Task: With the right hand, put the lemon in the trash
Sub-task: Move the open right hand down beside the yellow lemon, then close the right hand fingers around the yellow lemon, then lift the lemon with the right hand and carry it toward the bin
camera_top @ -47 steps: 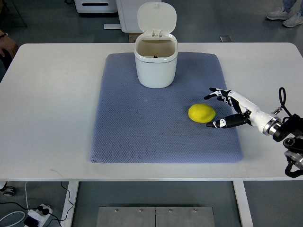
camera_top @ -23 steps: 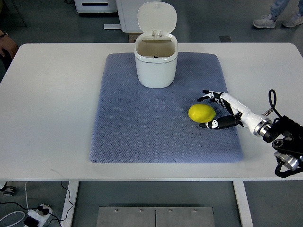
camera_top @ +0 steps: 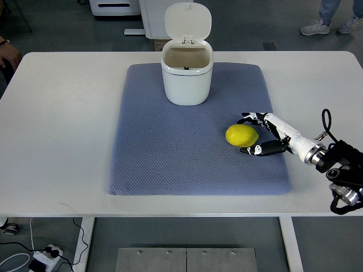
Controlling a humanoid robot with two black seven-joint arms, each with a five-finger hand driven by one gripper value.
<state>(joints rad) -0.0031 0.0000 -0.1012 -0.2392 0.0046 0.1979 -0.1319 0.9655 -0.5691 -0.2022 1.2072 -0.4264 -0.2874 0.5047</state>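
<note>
A white table (camera_top: pixel 62 130) carries a blue-grey mat (camera_top: pixel 170 153). At the mat's far edge stands a white trash bin (camera_top: pixel 186 76), its lid tipped up and open. Toward the mat's right side lies the lemon (camera_top: pixel 241 136). Just right of it is the right hand (camera_top: pixel 266 135), fingers spread around the lemon's right end, holding nothing; whether they touch it is unclear.

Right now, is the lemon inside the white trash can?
No, the lemon lies on the blue mat, apart from the open trash can, beside the right robot hand.
</note>
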